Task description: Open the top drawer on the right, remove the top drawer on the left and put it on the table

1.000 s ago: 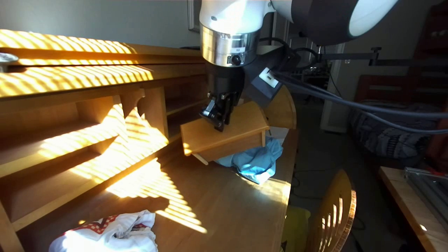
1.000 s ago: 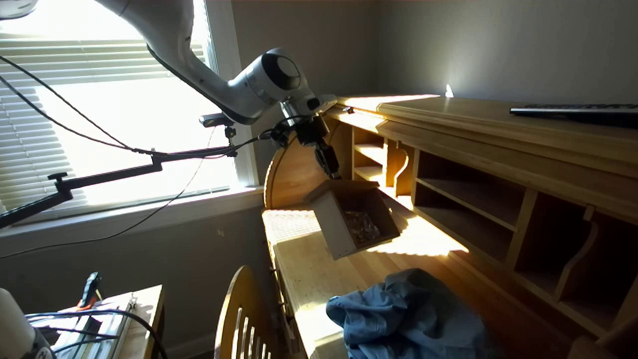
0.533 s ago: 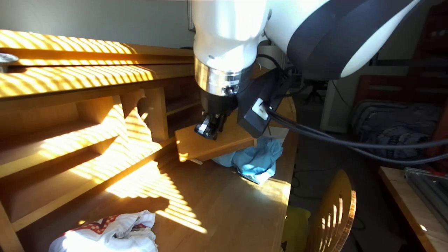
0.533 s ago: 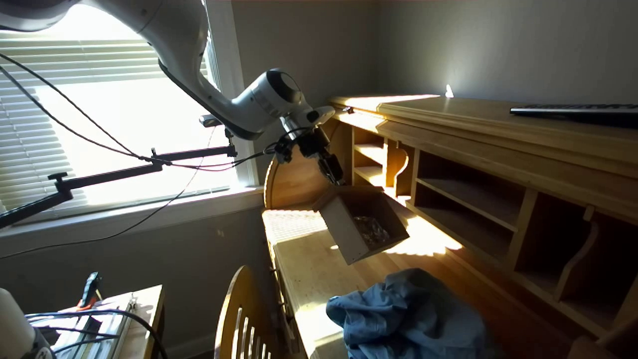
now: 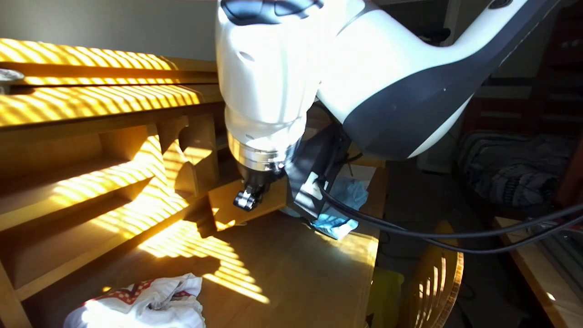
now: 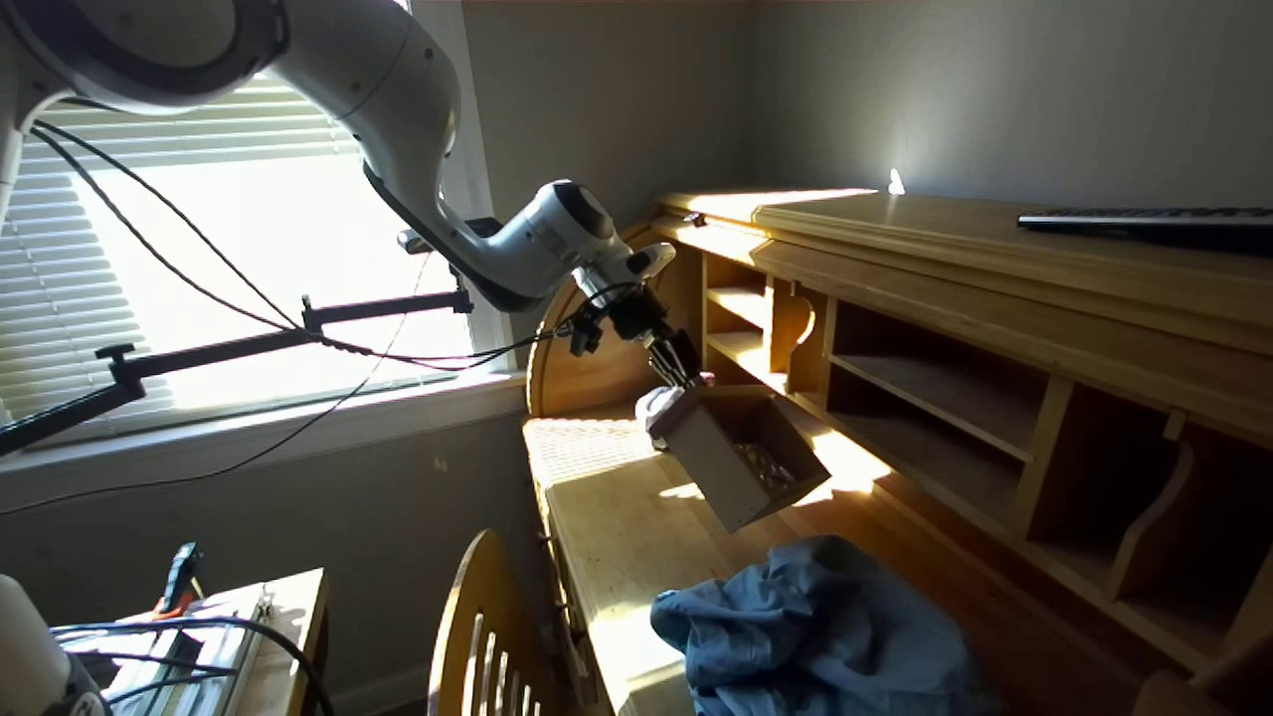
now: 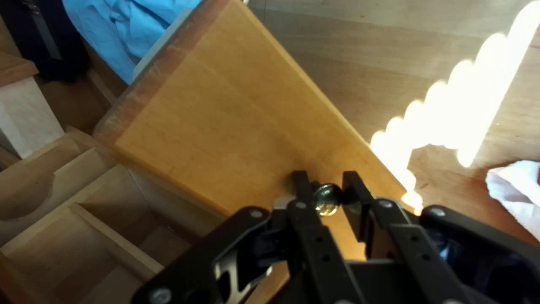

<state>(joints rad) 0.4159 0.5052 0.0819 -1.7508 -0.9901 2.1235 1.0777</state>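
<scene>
A wooden drawer hangs in the air above the desk top, tilted with its front panel facing up. In an exterior view the drawer shows its pale side and open inside, with crumpled shiny contents. My gripper is shut on the round dark knob of the drawer front. The gripper also shows at the drawer's top end in both exterior views. Whether any drawer corner touches the desk cannot be told. The right top drawer cannot be made out.
A blue cloth lies on the desk near the drawer. A white and red cloth lies at the other end. The wooden hutch with open compartments runs along the back. A chair stands at the front edge.
The gripper has moved down with the drawer, closer to the desk top and along it toward the white cloth and the hutch. The grip on the knob appears kept.
</scene>
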